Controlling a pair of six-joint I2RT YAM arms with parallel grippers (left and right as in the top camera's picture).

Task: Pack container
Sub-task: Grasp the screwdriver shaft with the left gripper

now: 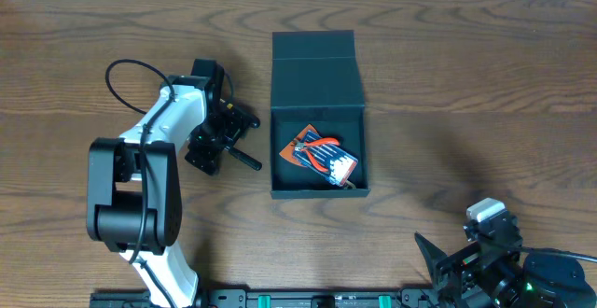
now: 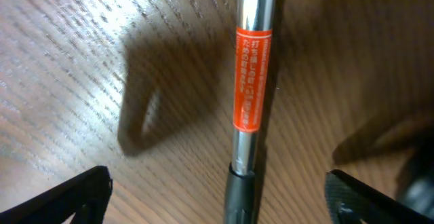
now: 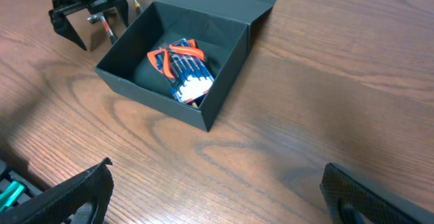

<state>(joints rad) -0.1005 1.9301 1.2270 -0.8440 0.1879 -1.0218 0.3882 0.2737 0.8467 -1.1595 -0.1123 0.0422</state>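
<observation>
We find the container (image 1: 317, 192) on the table (image 1: 466, 65), lid (image 1: 314, 56) on its far side, a flat pack (image 1: 334, 163) inside; just left, the left claw (image 1: 227, 143) straddles a tool (image 2: 251, 81).

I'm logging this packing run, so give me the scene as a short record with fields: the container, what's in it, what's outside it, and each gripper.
container: open, flap lid folded back
inside: orange-handled hand tool and blue pack
outside: chrome-shafted tool with an orange label, lying on the table to the left of the container
left gripper: open, fingers either side of the chrome-shafted tool, not closed on it
right gripper: open, holding nothing, well apart from the container
</observation>
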